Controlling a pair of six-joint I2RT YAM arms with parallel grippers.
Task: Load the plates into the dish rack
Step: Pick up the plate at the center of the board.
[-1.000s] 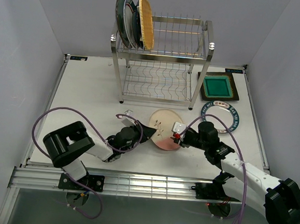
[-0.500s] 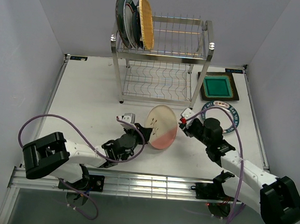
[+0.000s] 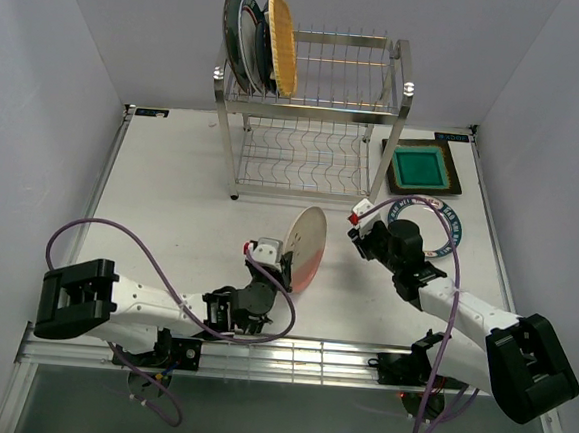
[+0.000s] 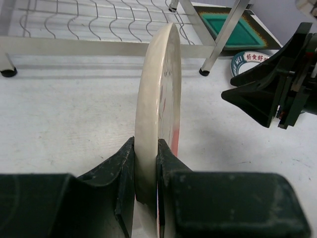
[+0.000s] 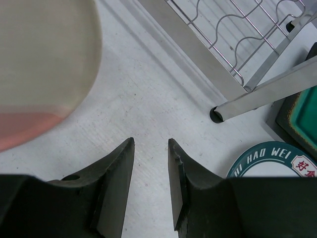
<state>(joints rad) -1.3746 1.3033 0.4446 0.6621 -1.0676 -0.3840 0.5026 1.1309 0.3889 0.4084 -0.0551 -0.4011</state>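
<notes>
Pink-cream floral plate (image 4: 159, 94) upright, rim clamped in left gripper (image 4: 146, 148); right gripper (image 5: 151, 146) parted, empty

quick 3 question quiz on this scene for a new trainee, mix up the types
1. True or false: the right gripper is holding a plate.
2. The floral plate in the left gripper is: A) flat on the table, B) held up on its edge, C) stacked on another plate.
3. Fill in: in the top view, the green square plate lies to the ___ of the dish rack.
Key: 1 false; 2 B; 3 right.
</notes>
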